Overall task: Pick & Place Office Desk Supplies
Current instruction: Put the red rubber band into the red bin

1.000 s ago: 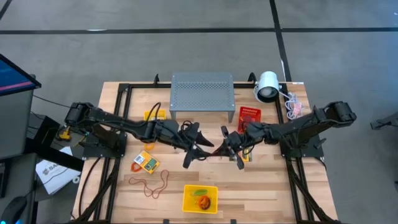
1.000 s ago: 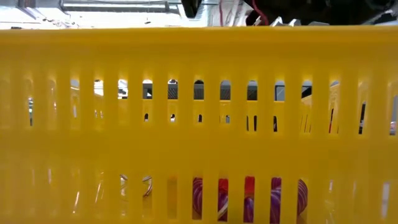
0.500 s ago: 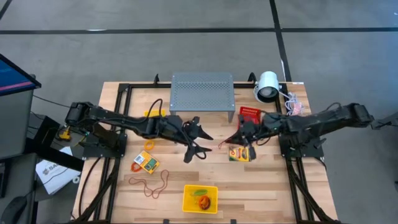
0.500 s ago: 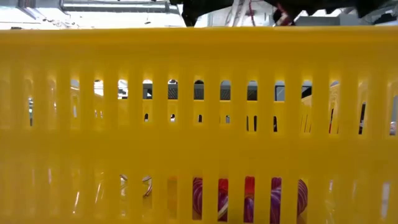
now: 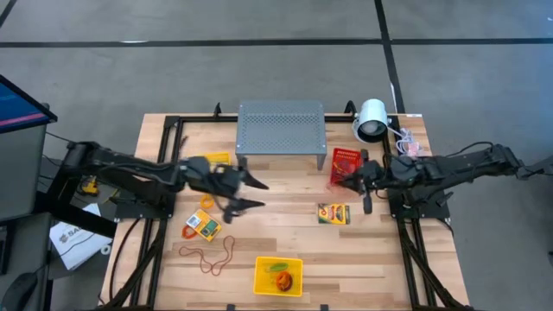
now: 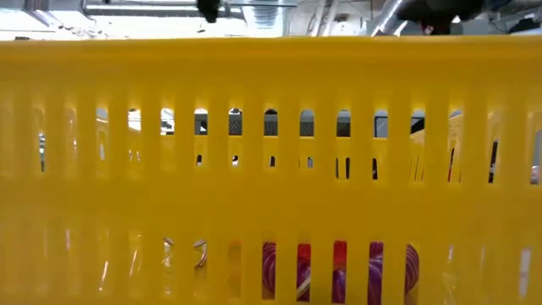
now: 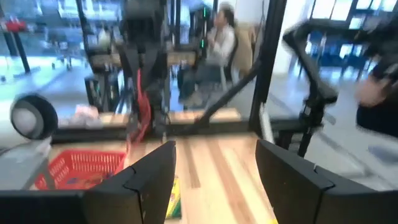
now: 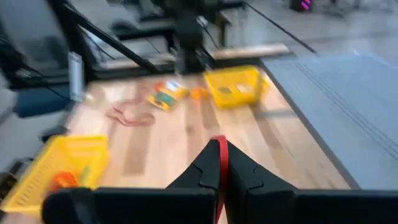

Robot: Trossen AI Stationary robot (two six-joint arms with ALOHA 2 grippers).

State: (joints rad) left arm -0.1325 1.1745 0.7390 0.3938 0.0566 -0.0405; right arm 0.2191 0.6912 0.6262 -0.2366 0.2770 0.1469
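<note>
In the high view my left gripper (image 5: 257,193) is open and empty over the table's left-middle, and the left wrist view shows its fingers spread (image 7: 214,155). My right gripper (image 5: 344,180) hovers by the near edge of the red basket (image 5: 346,161), shut on a red rubber band (image 8: 221,163). One crayon box (image 5: 333,213) lies flat on the wood near the right gripper. A second crayon box (image 5: 201,225) lies at the left. A third crayon box (image 8: 231,90) lies in the far-left yellow basket (image 5: 216,160). Loose rubber-band loops (image 5: 212,257) lie near the near-left edge. My right gripper pinches the red rubber band between its two shut fingers (image 8: 245,177); a strip of the band (image 8: 221,149) shows in the slit between them. The fingers are held above the table, and the rest of the band hangs below the fingers.
The grey perforated stand (image 5: 281,130) and the white lamp (image 5: 371,119) are at the far edge. A yellow basket (image 5: 278,276) with orange and green items sits at the near edge; its wall (image 6: 271,152) fills the low view. An orange loop (image 5: 207,201) lies near the left gripper.
Both grippers stood close together at the table's middle a second ago. The left arm has drawn back toward the left edge, still open. The right arm has drawn back toward the right, over the red basket's near edge, uncovering the crayon box beneath it.
</note>
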